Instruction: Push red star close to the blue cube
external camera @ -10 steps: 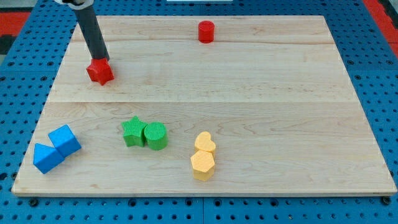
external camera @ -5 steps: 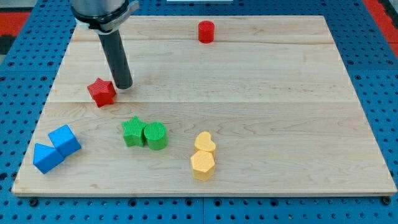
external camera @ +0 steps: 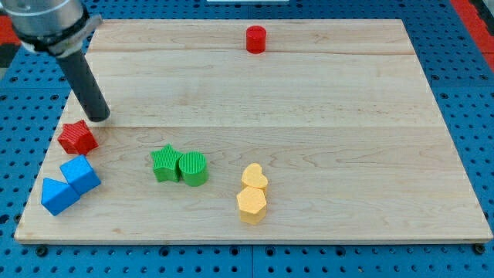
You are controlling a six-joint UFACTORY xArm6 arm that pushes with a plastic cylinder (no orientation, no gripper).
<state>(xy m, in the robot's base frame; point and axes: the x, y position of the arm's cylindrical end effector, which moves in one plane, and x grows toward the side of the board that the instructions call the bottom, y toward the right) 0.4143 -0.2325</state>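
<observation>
The red star (external camera: 77, 137) lies near the board's left edge, just above the blue cube (external camera: 80, 174), with a thin gap between them. My tip (external camera: 98, 118) rests on the board just up and to the right of the red star, close to it or touching it. A second blue block (external camera: 58, 195), wedge-like, sits against the cube's lower left.
A green star (external camera: 164, 164) and a green cylinder (external camera: 194, 168) sit together at centre left. Two yellow blocks (external camera: 252, 193) stand stacked in the view's lower middle. A red cylinder (external camera: 255, 38) is at the top. The wooden board (external camera: 309, 116) lies on blue pegboard.
The red star has slid down and left, from the upper left to just above the blue cube. My tip followed it, first swinging right and then moving left.
</observation>
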